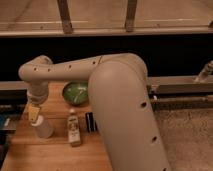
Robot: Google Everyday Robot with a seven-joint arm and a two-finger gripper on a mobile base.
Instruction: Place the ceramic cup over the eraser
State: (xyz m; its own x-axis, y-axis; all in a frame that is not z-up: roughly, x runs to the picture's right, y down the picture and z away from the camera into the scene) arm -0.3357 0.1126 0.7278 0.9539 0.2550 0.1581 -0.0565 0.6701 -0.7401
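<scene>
The off-white ceramic cup [43,128] stands upright at the left of the wooden table [55,155]. My gripper [33,114] hangs from the arm above the cup; it does not hold the cup. The eraser [90,121], a small dark striped block, lies to the right of the cup, beyond a white bottle, and is partly hidden by my arm.
A white labelled bottle [74,129] stands between the cup and the eraser. A green bowl [76,93] sits at the back of the table. My large arm [125,115] covers the table's right side. A dark ledge runs behind.
</scene>
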